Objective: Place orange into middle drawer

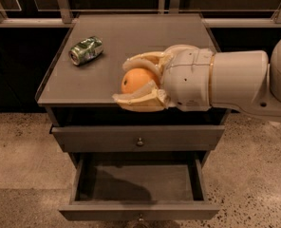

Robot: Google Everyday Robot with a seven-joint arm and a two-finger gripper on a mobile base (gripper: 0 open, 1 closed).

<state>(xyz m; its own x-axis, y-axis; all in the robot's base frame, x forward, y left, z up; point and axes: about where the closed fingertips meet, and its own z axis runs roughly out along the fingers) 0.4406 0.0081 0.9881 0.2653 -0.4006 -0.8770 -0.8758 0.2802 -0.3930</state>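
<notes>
The orange is a small round fruit held between my gripper's cream fingers. My gripper is shut on it and hangs in the air over the front edge of the cabinet top, above the drawers. The white arm reaches in from the right. The middle drawer is pulled open below, a dark-grey flat tray with a small knob on its front. It lies below and slightly nearer than the gripper.
A crushed green can lies on the cabinet top at the left. A shut grey drawer front with a knob sits above the open drawer. Speckled floor surrounds the cabinet.
</notes>
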